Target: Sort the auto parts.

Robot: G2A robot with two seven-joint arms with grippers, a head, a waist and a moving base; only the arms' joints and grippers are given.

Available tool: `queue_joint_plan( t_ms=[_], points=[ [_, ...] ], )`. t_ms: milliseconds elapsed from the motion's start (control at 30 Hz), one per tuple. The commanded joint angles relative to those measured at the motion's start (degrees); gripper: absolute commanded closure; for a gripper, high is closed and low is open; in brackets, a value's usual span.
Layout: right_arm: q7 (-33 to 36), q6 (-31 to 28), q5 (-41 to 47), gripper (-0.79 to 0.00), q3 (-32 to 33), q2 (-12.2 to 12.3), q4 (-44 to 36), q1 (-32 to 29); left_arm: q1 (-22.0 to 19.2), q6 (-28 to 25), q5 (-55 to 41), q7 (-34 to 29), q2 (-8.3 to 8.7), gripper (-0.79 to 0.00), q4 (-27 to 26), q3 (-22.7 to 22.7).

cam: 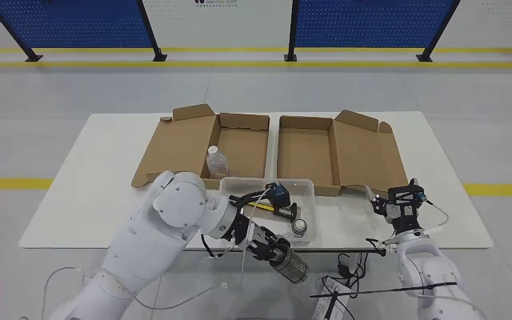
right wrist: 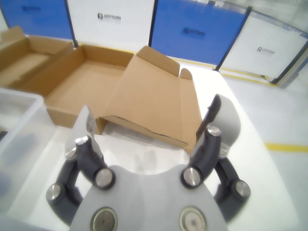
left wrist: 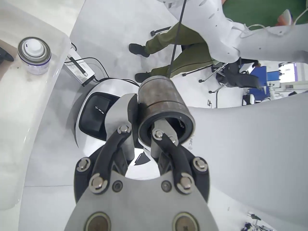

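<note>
Left tool [left wrist: 147,118] hangs off the bench's [cam: 80,176] front edge, clenched on a metal sleeve [left wrist: 161,97], one finger inside. Right tool [right wrist: 151,108] hovers released over the bench.

The top view looks down on the desk [cam: 80,200] from above the arms, the left wrist view faces the floor [left wrist: 108,13] close behind its end effector [left wrist: 146,118] beyond the near edge, and the right wrist view looks across the desk at the cardboard box [right wrist: 96,73] also seen from above.

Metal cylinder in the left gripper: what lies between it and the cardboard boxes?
The clear tray, holding a small can, as the top view shows.
</note>
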Motion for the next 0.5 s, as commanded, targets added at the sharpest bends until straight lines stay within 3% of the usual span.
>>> queue_joint_plan(
  t_ms=[0,233,467],
  points=[
    [0.00,0.00,0.00,-0.785,0.00,0.00,0.00,0.00,-0.20,-0.11,0.09,0.00,0.30,0.000,0.27,0.35],
    [0.00,0.00,0.00,-0.785,0.00,0.00,0.00,0.00,-1.00,0.19,0.68,1.35,0.90,0.000,1.41,0.04],
    [0.00,0.00,0.00,-0.785,0.00,0.00,0.00,0.00,-1.92,2.61,4.19,9.58,1.14,0.000,2.53,-1.48]
  ],
)
